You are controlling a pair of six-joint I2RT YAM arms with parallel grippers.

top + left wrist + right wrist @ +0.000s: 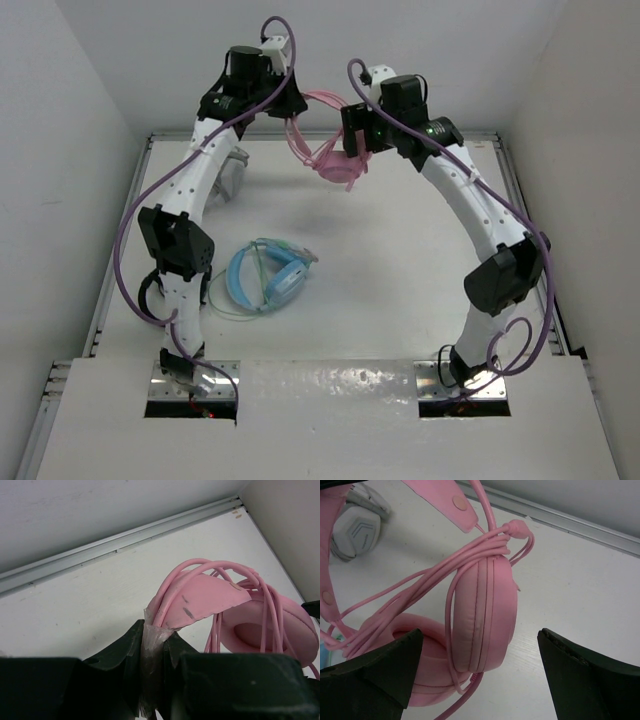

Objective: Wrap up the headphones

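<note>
The pink headphones (pixel 327 148) hang above the far middle of the table between both grippers. My left gripper (pixel 287 112) is shut on the pink headband (pixel 200 597) together with several loops of the pink cable (pixel 172 587). My right gripper (pixel 352 140) is open; its two fingers stand wide apart on either side of a padded ear cup (pixel 482 617) without touching it. Cable loops (pixel 420 582) run across the cups and headband, and the plug (pixel 517 527) lies at the cup's top.
Light-blue headphones (pixel 265 277) lie at the left middle of the table. Grey-white headphones (pixel 232 172) lie at the far left and show in the right wrist view (pixel 357 522). A metal rail (pixel 120 542) edges the far side by the back wall.
</note>
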